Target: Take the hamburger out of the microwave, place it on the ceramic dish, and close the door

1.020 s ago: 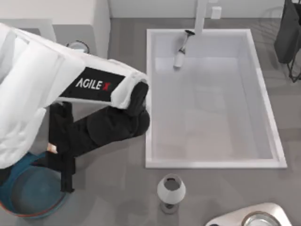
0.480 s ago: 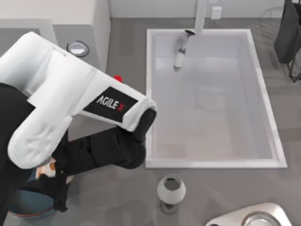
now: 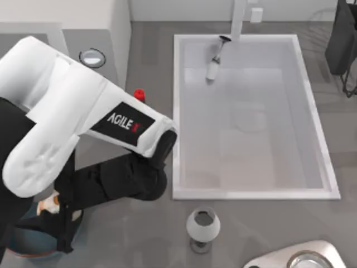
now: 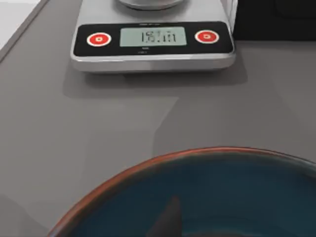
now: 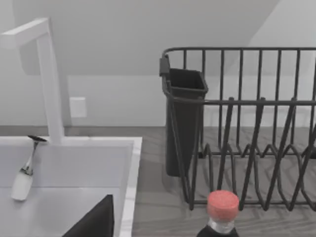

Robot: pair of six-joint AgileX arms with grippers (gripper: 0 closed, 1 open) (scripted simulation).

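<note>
My left gripper [image 3: 60,222] hangs at the near left of the table, over the ceramic dish [image 3: 25,248], and is shut on the hamburger [image 3: 48,204], a cream and orange lump beside its black fingers. In the left wrist view the blue dish [image 4: 207,197] with its brown rim lies close below. The microwave [image 3: 83,17] stands at the far left with a round dial [image 3: 92,57] on its panel. Its door [image 3: 33,27] is mostly behind my arm, and I cannot tell how it stands. A dark wedge of my right gripper [image 5: 94,222] juts in, facing the sink.
A white sink [image 3: 312,117] with a tap fills the middle. A goblet [image 3: 202,226] stands before it, a silver scale [image 3: 301,258] at the near right, a black dish rack [image 3: 343,39] at the far right. A red-capped bottle [image 3: 139,95] stands beside my left arm.
My left arm swung toward the near left, carrying the hamburger further over the blue dish. Now it covers most of the dish.
</note>
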